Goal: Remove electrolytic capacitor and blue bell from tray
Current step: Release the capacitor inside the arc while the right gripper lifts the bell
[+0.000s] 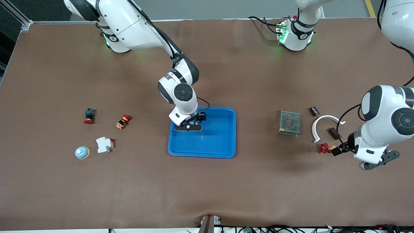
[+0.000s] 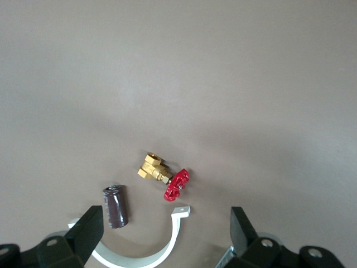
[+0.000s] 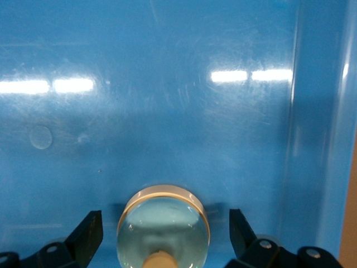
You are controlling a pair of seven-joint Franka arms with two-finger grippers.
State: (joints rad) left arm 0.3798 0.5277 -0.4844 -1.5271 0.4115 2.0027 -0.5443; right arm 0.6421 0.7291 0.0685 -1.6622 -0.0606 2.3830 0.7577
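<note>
- Right gripper [image 3: 162,237] — low inside the tray [image 1: 226,136], at the corner toward the right arm's end and the bases, jaws wide with a fingertip [image 3: 86,234] on each side of the bell [image 3: 163,223], not yet pinching it.
- The bell sits on the tray floor close to a side wall. It looks like a smooth, hard dome — probably slippery at the crown and light; a grip low on the rim or base would likely hold better than one on the curve.
- A second bell-like dome [image 1: 82,152] sits on the surface toward the right arm's end, near a white block [image 1: 104,144].
- Left gripper [image 2: 166,231] — over the surface toward the left arm's end, jaws wide and empty.
- Below it lies the capacitor [image 2: 115,206], already outside the tray, on its side beside a white arc [image 2: 162,245] and a brass valve [image 2: 162,176]. It seems rigid and light, and may roll.
</note>
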